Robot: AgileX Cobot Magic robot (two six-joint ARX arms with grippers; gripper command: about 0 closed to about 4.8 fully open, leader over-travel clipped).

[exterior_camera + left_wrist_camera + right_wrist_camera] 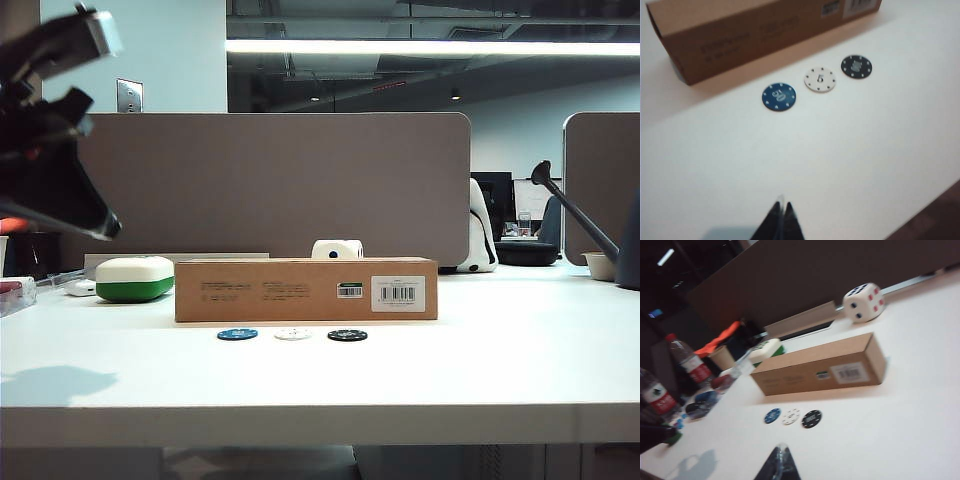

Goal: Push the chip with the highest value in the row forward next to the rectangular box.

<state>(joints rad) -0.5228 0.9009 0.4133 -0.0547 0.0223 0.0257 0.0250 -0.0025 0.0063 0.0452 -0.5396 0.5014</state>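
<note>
Evidently the push has not begun: the row of three chips lies undisturbed on the white worktop [520, 370], just in front of the rectangular box [305, 290], with a narrow strip of bare surface between them. From the exterior view's left to right sit the blue chip [237, 334], the white chip [293, 334] and the black chip [347, 335]. The left wrist view reads 50 on the blue and 5 on the white; the black chip's number is blurred there, so its being the highest is a judgement from the task. It is the one to move, at the row's right end, below the box's barcode label [398, 294].

The left claw [781, 220] hangs well short of the chips, its tips pressed together and holding nothing. The right claw [779, 465] likewise hovers clear of the row, tips closed on nothing. Neither touches a chip. All of the work remains: reaching the black chip and sliding it toward the box. A white-and-green case [135, 278] and a large die [337, 249] sit farther back.
</note>
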